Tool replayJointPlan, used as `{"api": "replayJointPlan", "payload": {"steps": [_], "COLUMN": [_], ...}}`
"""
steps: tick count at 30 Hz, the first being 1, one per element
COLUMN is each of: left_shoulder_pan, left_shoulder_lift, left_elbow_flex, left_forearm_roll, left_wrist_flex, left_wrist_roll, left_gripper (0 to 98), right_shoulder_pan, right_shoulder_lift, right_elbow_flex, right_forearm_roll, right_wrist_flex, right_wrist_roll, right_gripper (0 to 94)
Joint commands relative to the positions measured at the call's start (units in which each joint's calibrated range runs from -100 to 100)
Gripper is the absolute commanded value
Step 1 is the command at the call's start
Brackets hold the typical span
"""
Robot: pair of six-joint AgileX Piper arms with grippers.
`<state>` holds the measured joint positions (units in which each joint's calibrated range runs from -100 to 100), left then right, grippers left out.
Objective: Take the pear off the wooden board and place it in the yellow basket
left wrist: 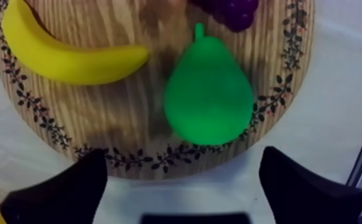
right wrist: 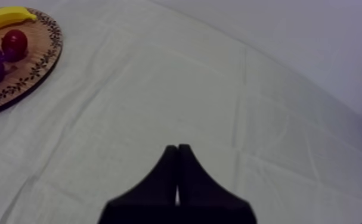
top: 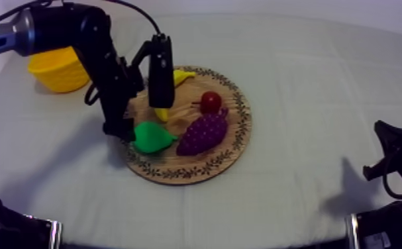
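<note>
The green pear (top: 151, 137) lies on the left part of the round wooden board (top: 233, 152). My left gripper (top: 125, 131) hangs just beyond the board's left rim, close beside the pear. In the left wrist view its fingers (left wrist: 70, 190) stand wide apart with nothing between them, just short of the pear (left wrist: 207, 98), whose stem points away from them. The yellow basket (top: 57, 69) stands at the far left of the table. My right gripper (top: 383, 151) rests low at the right; its fingers (right wrist: 177, 179) lie together as a narrow wedge over bare cloth.
On the board also lie a banana (top: 180, 78), partly hidden by my left arm, a small red fruit (top: 210, 101) and purple grapes (top: 203, 132). The banana (left wrist: 70, 56) lies beside the pear. Bare cloth stretches between the board and the right gripper.
</note>
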<state>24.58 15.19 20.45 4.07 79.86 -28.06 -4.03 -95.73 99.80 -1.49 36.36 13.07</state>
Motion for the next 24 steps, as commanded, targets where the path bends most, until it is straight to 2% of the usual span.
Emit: {"api": "replayJointPlan", "payload": {"steps": [1, 10, 24], "left_shoulder_pan": [-0.1, 0.2, 2.4], "left_shoulder_lift": [1.4, 6.8, 11.0], "left_elbow_flex": [-0.3, -0.7, -2.4], "left_forearm_roll": [0.10, 1.38, 2.69], "left_wrist_flex": [-0.5, -3.5, -3.9], "left_wrist_roll": [0.0, 0.0, 0.3], "left_gripper": [96.8, 96.7, 95.8], "right_shoulder_pan": [0.0, 0.0, -0.1], "right_shoulder_lift": [0.0, 0.0, 0.0], "right_elbow_flex": [0.0, 0.0, 0.0], "right_forearm_roll": [0.0, 0.0, 0.0], "right_wrist_flex": [0.0, 0.0, 0.0], "right_wrist_roll": [0.0, 0.0, 0.0], "right_gripper": [0.4, 0.4, 0.4]}}
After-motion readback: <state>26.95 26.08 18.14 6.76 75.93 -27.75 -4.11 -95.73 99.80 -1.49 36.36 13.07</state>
